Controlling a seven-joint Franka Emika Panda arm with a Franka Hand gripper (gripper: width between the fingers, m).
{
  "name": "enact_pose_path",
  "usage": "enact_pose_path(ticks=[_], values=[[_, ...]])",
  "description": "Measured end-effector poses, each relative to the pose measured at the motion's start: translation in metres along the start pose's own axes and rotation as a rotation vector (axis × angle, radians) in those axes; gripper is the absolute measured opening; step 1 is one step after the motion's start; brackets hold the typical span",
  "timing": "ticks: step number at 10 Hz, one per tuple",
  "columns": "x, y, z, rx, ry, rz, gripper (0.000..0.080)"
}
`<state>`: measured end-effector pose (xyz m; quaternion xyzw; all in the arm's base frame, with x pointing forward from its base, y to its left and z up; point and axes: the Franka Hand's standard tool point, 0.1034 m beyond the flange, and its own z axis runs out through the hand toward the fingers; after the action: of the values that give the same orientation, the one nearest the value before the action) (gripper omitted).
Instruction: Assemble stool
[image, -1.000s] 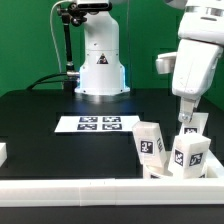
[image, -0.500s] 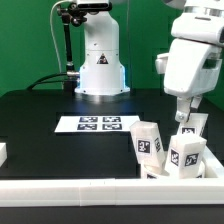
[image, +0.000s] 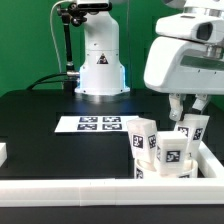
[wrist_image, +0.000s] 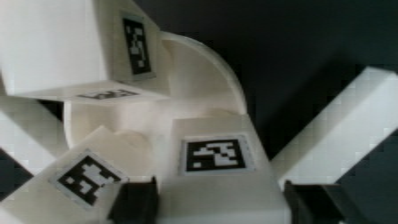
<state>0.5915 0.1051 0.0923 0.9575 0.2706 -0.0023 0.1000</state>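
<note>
The stool's white legs stand clustered at the exterior view's right, each with black-and-white tags: one leg (image: 142, 136), a front one (image: 171, 152) and a rear one (image: 195, 127). They rise from the low round seat (image: 160, 172). My gripper (image: 187, 108) comes down from above onto this cluster. In the wrist view the seat's curved wall (wrist_image: 199, 80) shows between tagged legs (wrist_image: 98, 45) (wrist_image: 80, 180). My gripper (wrist_image: 240, 203) is shut on the white leg (wrist_image: 217, 150), with a dark finger (wrist_image: 151, 203) on either side of it.
The marker board (image: 100, 123) lies in the middle of the black table. The arm's white base (image: 100, 65) stands behind it. Long white rails run along the front (image: 90, 190) and right (image: 214, 160). A small white piece (image: 3, 152) sits at the left edge.
The gripper and the stool parts it holds have turned in place. The arm's wrist now fills more of the upper right.
</note>
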Motion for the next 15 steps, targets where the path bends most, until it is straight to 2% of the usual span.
enact_pose_path(ticks=[3,4,6,7,12,13,14,15], values=[[-0.003,0.011,0.004,0.005,0.026,0.248,0.0338],[-0.005,0.016,0.004,0.027,0.016,0.329,0.0338],[-0.005,0.029,0.002,0.100,-0.023,0.541,0.0338],[-0.002,0.033,0.002,0.120,-0.018,0.638,0.0338],[-0.001,0.032,0.003,0.113,-0.031,0.998,0.0338],[-0.003,0.031,0.007,0.122,-0.033,1.073,0.0338],[-0.001,0.031,0.007,0.152,-0.012,1.208,0.0338],[0.003,0.030,0.007,0.169,0.012,1.294,0.0338]])
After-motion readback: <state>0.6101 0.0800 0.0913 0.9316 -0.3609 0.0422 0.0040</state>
